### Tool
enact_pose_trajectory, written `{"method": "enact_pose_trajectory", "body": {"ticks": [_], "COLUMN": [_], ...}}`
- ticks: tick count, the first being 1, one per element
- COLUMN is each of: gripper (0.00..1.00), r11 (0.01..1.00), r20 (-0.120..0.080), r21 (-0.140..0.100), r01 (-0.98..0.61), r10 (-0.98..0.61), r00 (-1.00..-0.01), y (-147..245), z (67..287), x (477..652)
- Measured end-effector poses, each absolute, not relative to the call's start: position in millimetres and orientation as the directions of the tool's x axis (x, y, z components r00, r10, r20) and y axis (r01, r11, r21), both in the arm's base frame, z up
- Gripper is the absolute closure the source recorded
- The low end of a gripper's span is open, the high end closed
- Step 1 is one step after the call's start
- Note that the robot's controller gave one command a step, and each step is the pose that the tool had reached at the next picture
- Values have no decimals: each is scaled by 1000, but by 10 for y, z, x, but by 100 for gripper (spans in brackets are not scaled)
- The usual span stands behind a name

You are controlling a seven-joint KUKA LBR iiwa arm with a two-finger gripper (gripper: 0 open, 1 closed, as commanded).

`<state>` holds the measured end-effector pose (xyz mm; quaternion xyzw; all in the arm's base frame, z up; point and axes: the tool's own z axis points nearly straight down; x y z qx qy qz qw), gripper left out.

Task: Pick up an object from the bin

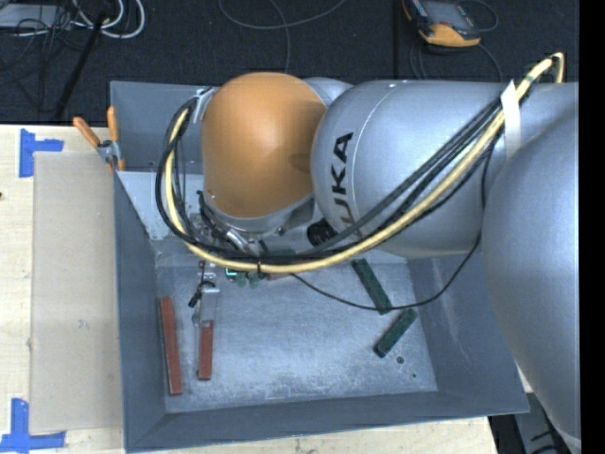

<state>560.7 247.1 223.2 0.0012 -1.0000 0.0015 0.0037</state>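
One gripper (203, 296) hung low at the left of the grey metal bin (284, 362), open or closed I could not tell, just above the upper end of the shorter red-brown flat stick (204, 350). Just beside that lay a longer red-brown stick (171, 345); well apart on the right lay a dark green bar (394, 332).

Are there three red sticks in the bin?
No, only a long red stick and a shorter red stick lie there, side by side.

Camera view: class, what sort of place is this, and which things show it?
Most likely a robotics lab or test cell: a large silver robot arm reaches into a grey metal bin holding a few loose sticks, and cables lie on the dark floor behind it.
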Motion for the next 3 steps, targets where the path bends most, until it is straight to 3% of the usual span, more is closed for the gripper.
{"method": "enact_pose_trajectory", "body": {"ticks": [1,2,3], "gripper": [0,0,100], "r11": [972,837,840], "r20": [8,5,2], "r21": [-1,2,1], "r01": [-233,-547,-543], "r10": [-233,-547,-543], "r00": [-972,-837,-840], "y": [2014,2088,2086], "z": [1255,676,691], "x": [5421,5476,5487]}}
